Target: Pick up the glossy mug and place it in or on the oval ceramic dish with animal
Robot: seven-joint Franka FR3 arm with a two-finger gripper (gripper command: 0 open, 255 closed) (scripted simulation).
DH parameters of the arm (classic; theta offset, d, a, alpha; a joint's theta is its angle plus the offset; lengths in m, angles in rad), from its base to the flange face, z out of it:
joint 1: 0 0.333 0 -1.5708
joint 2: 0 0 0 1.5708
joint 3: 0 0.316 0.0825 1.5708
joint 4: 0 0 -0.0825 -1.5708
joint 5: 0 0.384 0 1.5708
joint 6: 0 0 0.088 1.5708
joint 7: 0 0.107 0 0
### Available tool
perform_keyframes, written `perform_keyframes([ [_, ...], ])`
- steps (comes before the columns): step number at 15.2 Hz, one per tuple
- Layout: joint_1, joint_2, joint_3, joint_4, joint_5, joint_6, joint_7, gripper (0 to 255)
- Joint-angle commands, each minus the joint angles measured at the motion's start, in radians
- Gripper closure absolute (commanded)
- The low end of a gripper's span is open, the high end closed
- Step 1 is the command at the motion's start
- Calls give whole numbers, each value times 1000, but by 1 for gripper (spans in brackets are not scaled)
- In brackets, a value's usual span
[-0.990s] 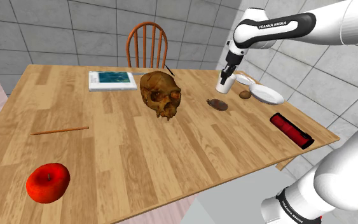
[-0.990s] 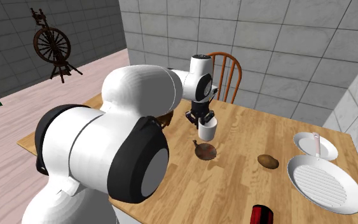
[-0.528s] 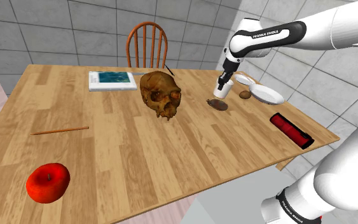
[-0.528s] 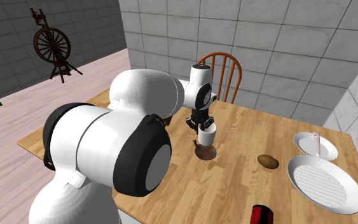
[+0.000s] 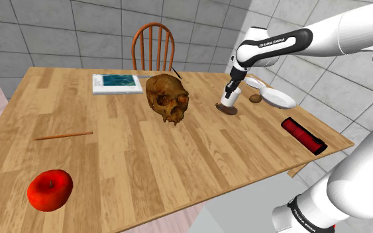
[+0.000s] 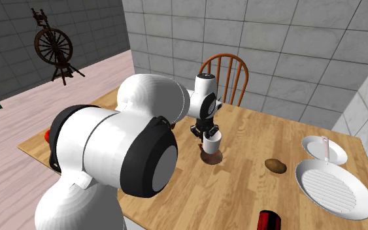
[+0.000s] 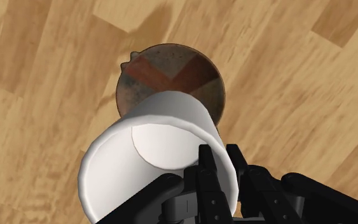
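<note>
A white glossy mug (image 5: 228,100) hangs mouth-up in my gripper (image 5: 231,89), which is shut on its rim. The mug is directly over a small brown oval dish (image 5: 228,111) on the wooden table (image 5: 132,152). Seen from the second exterior view, the mug (image 6: 211,138) is a little above the dish (image 6: 212,157), under the gripper (image 6: 206,131). Looking along the gripper (image 7: 225,167), one finger sits inside the mug (image 7: 152,159) and one outside its wall. The dish (image 7: 171,70) shows beyond it with a red-brown pattern, partly hidden. Whether mug and dish touch I cannot tell.
A brown skull (image 5: 169,97) stands at mid-table, with a book (image 5: 116,83) and a wooden chair (image 5: 154,46) behind. Two white dishes (image 5: 275,96), a small brown lump (image 5: 254,98) and a red cylinder (image 5: 303,134) lie toward the shoulder view's right. An apple (image 5: 50,189) and a thin stick (image 5: 62,136) lie near the front left.
The gripper has carried the mug down and toward the shoulder view's left, from beside the white dishes to just over the brown dish.
</note>
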Motion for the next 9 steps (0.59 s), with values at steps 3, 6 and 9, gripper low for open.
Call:
perform_keyframes([
  [3, 0, 0, 0, 0, 0, 1, 0, 255],
  [6, 0, 0, 0, 0, 0, 1, 0, 0],
  [9, 0, 0, 0, 0, 0, 1, 0, 0],
])
